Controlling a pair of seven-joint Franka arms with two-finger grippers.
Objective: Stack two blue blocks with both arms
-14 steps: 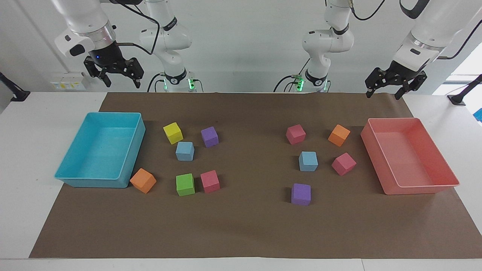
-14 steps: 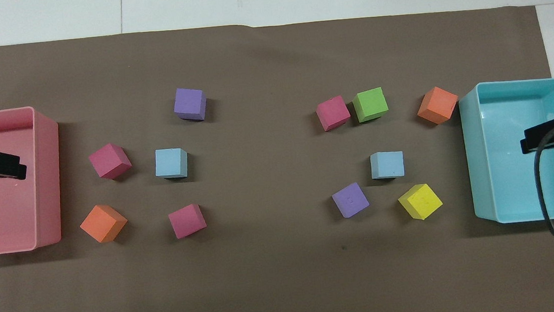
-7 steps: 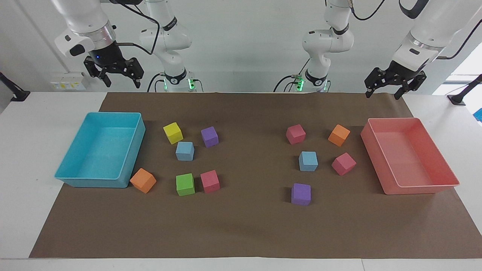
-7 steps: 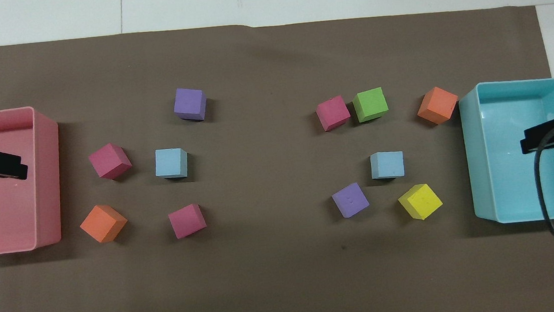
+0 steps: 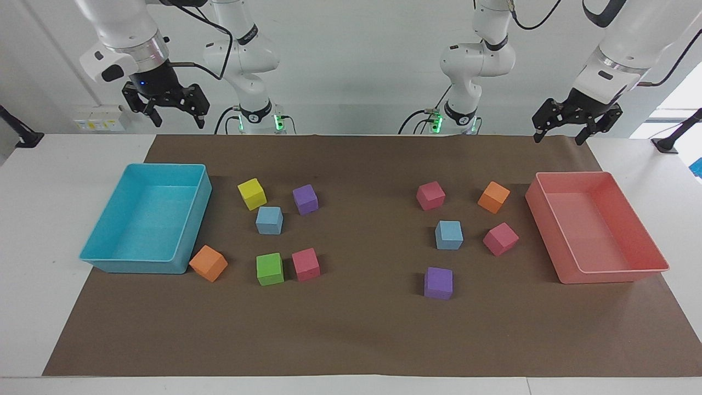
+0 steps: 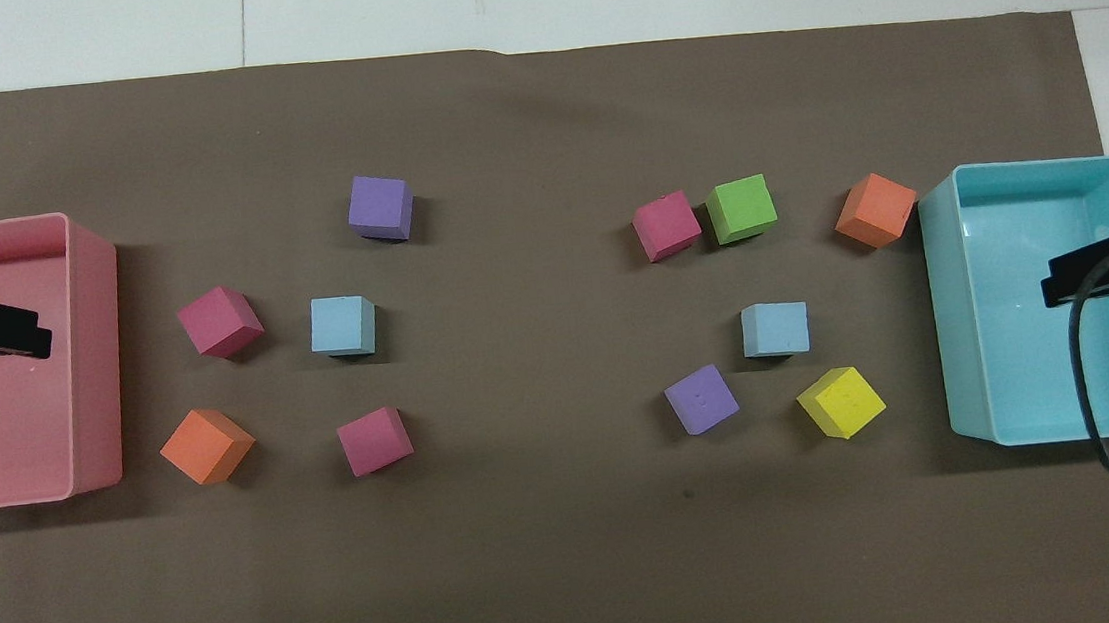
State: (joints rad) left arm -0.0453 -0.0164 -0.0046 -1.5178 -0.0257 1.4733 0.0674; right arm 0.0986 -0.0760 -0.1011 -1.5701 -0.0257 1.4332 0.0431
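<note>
Two blue blocks lie apart on the brown paper. One blue block [image 5: 269,220] [image 6: 775,329] sits among the cubes toward the right arm's end, between a yellow and a green cube. The other blue block [image 5: 449,235] [image 6: 343,325] sits toward the left arm's end, beside a pink cube. My right gripper [image 5: 179,122] hangs open high over the turquoise tray [image 5: 193,233], holding nothing. My left gripper [image 5: 558,138] hangs open and empty high over the pink tray [image 5: 548,230]. Both grippers are well away from the blocks.
Around the blue blocks lie other cubes: yellow [image 5: 252,193], purple [image 5: 305,199], green [image 5: 270,269], pink [image 5: 306,264] and orange [image 5: 208,263] in one group; pink [image 5: 430,196], orange [image 5: 493,197], pink [image 5: 500,238] and purple [image 5: 438,283] in the other.
Both grippers have stayed still in the air. No block has moved.
</note>
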